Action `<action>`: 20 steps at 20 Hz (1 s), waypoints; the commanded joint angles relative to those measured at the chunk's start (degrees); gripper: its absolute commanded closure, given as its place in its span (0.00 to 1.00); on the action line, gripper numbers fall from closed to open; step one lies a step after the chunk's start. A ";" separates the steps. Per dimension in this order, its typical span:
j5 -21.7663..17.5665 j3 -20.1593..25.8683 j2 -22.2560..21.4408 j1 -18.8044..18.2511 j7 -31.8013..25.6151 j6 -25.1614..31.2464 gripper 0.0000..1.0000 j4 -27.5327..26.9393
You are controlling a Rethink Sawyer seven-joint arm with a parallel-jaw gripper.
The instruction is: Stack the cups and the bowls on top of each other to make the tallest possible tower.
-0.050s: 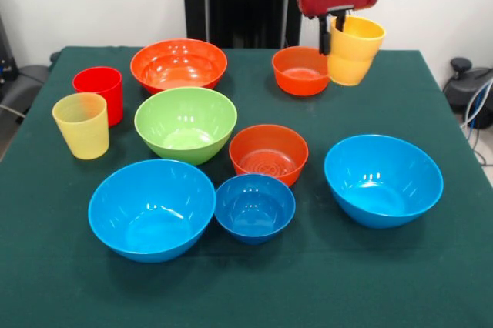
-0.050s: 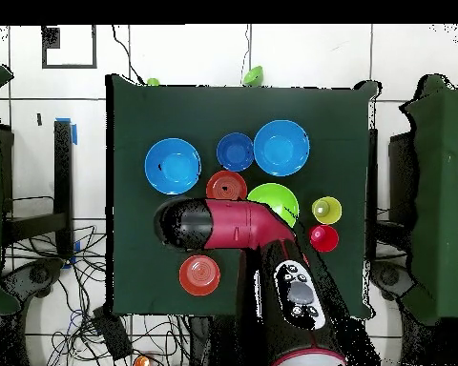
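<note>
End effector (image 1: 331,34) apparently grips yellow-orange cup (image 1: 354,51).

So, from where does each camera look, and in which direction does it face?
Front view: sits across the table, raised well above it, and faces the robot, looking down; it shows the gripper holding the yellow-orange cup by its rim, above the green table.
Overhead view: sits above the table and looks straight down; it shows the red arm reaching in from the bottom edge.
Both views share the bowls, for example the green bowl, and the red cup.
</note>
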 commanded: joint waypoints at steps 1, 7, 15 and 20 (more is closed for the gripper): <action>2.11 8.68 0.26 -0.74 1.02 0.04 1.00 -1.03; 0.37 7.73 1.14 0.30 2.68 -1.05 1.00 -4.32; -1.80 5.17 6.14 2.79 4.50 -2.12 1.00 -11.31; -2.87 2.65 8.31 4.58 4.97 -0.30 1.00 -15.98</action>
